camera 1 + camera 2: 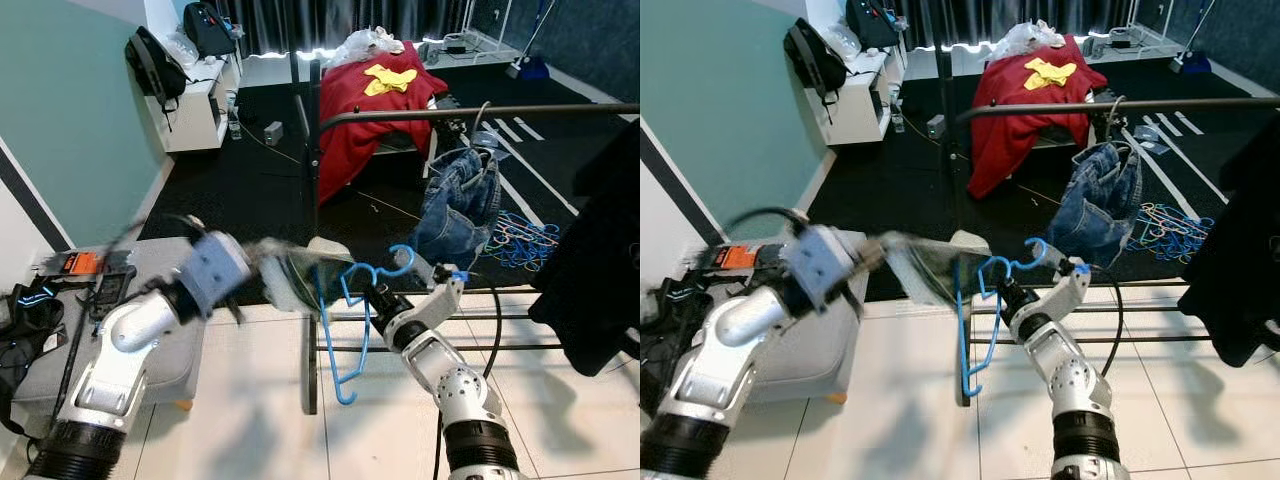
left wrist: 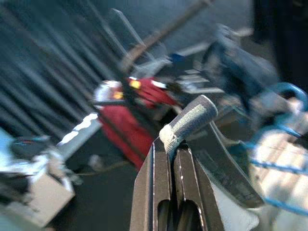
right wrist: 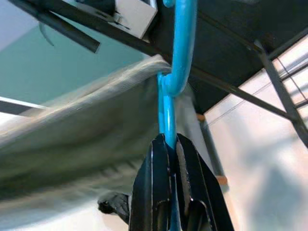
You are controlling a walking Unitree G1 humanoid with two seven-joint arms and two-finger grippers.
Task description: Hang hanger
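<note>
Just below the centre of the left eye view the right gripper is clamped on a blue hanger. In the right wrist view the two black fingers press together on the hanger's thin blue bar, which runs straight up out of their tips to a bend near the frame's top. In the head views the hanger's hook curls up and right of the gripper, while its body hangs down below it over the white tiled floor.

A grey-green cloth lies behind the hanger and stretches left, blurred, to the left gripper. In the left wrist view that gripper's fingers are pressed together on a fold of the cloth at their tips.

A dark rail crosses the upper right of the frame, well above the hanger. Jeans hang from it, and a black garment hangs at the right edge. Behind the rail lies a red blanket.
</note>
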